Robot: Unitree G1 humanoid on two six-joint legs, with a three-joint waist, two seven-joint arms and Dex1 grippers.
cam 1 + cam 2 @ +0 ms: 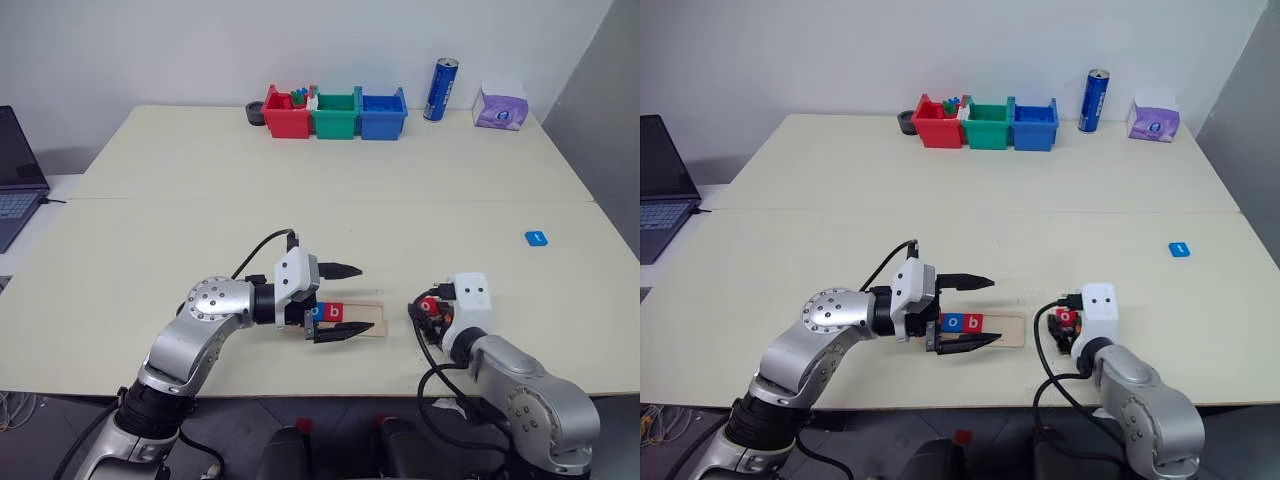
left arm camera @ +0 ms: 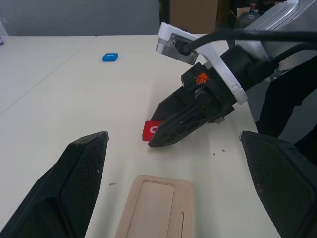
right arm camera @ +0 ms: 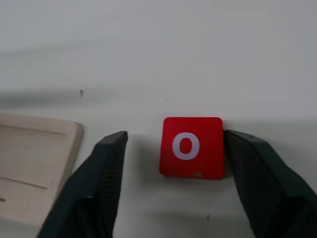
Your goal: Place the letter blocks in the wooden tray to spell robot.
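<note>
The wooden tray (image 1: 366,316) lies near the table's front edge. It holds a blue letter block "o" (image 1: 317,311) and a red "b" (image 1: 334,311) side by side. My left gripper (image 1: 345,300) points right and is open, one finger on each side of the tray's width. A red "o" block (image 3: 192,147) lies flat on the table just right of the tray end (image 3: 29,168). My right gripper (image 3: 174,139) is open around it; one finger touches its edge and the other stands apart. Another blue block (image 1: 537,238) lies far right.
Red (image 1: 286,113), green (image 1: 334,114) and blue (image 1: 383,113) bins stand at the table's far edge, with a blue can (image 1: 441,89) and a purple tissue pack (image 1: 500,107) to their right. A laptop (image 1: 15,170) sits off the left side.
</note>
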